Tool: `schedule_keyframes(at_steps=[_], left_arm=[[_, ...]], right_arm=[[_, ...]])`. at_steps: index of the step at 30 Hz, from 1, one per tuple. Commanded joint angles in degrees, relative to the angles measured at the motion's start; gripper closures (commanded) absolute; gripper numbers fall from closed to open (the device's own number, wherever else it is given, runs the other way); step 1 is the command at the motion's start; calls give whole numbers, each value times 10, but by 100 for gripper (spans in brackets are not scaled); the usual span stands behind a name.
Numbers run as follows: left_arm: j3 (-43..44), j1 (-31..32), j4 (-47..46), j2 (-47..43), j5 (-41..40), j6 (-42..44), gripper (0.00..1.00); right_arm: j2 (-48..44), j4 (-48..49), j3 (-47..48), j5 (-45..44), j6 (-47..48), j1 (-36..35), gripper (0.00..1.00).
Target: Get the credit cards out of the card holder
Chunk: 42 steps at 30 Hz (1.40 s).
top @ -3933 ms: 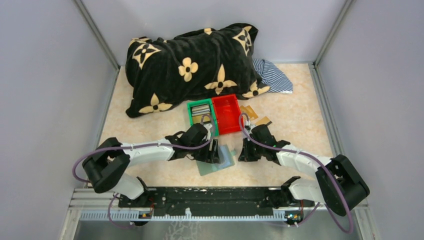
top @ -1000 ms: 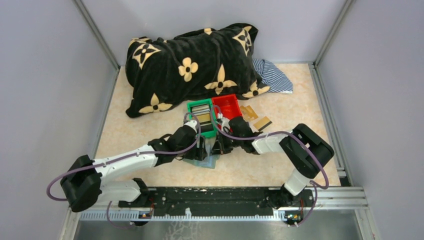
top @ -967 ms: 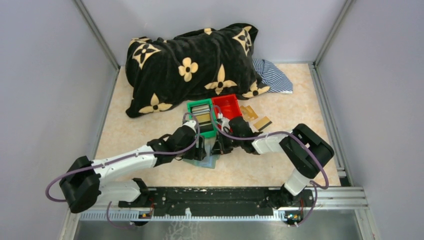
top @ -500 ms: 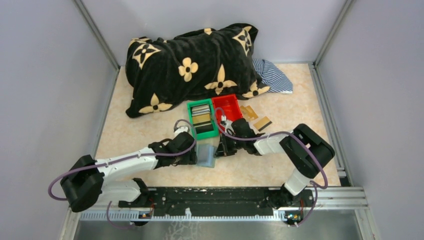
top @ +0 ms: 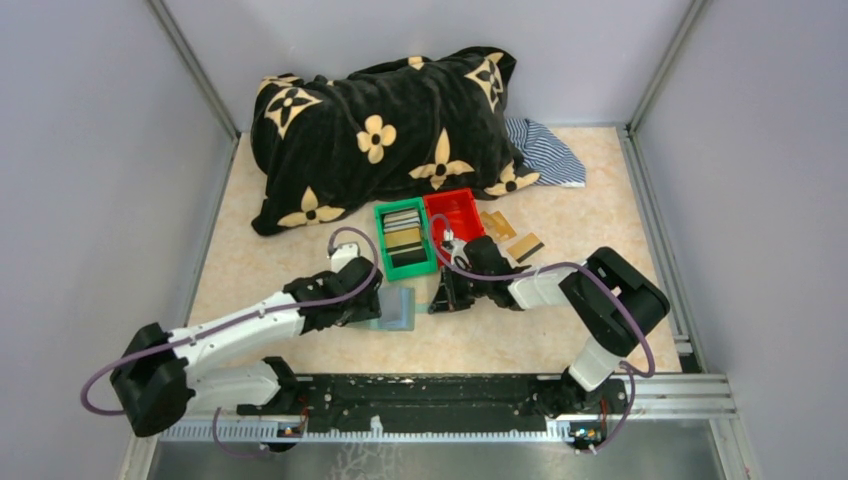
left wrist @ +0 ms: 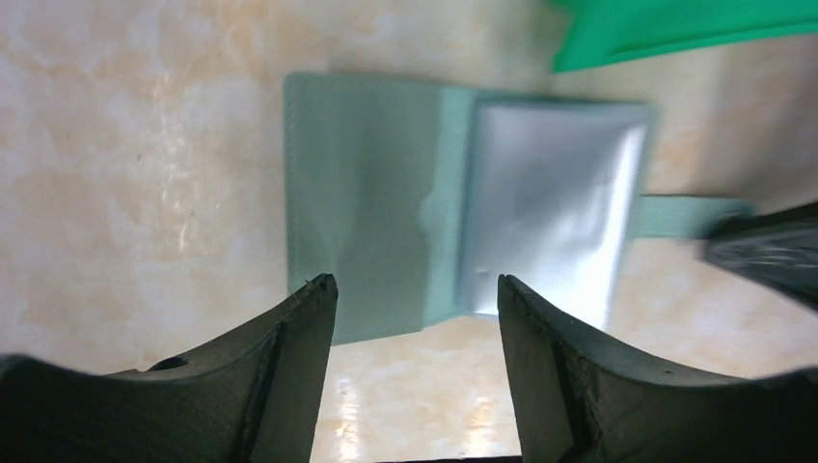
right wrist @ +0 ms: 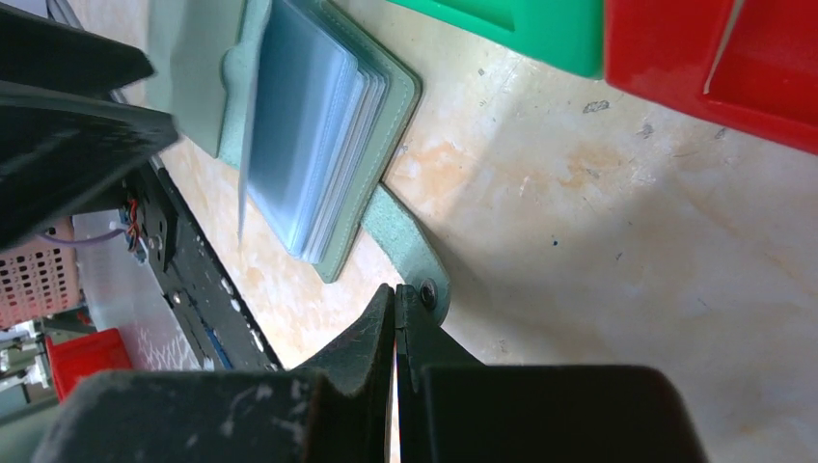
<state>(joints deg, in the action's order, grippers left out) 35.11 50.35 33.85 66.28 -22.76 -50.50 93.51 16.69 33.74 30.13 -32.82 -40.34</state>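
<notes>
The grey-green card holder lies open and flat on the table, its see-through pockets facing up; I cannot tell whether they hold cards. My left gripper hovers open at the holder's near-left edge, with nothing between its fingers. My right gripper is shut, its tips resting against the holder's closure tab by the snap. Three gold credit cards lie on the table right of the red bin, and more cards sit in the green bin.
The green bin and the red bin stand side by side just beyond the holder. A black blanket with tan flowers and striped cloth fill the back. Grey walls enclose the table on three sides.
My left arm has drawn back to the left over the card holder, its jaws narrowing a little. The holder now lies open in plain view. The right arm has moved left to the holder's closure tab.
</notes>
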Motion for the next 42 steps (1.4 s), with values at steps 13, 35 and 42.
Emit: schedule_keyframes(at_steps=[13, 35, 42], left_arm=[[78, -4, 149, 36, -76, -77, 32], [27, -3, 102, 162, -56, -81, 34], [18, -3, 62, 150, -34, -62, 36]], right_arm=[[22, 41, -1, 13, 13, 3, 100], [-63, 26, 1, 30, 16, 0, 100], [-42, 18, 39, 18, 17, -20, 64]])
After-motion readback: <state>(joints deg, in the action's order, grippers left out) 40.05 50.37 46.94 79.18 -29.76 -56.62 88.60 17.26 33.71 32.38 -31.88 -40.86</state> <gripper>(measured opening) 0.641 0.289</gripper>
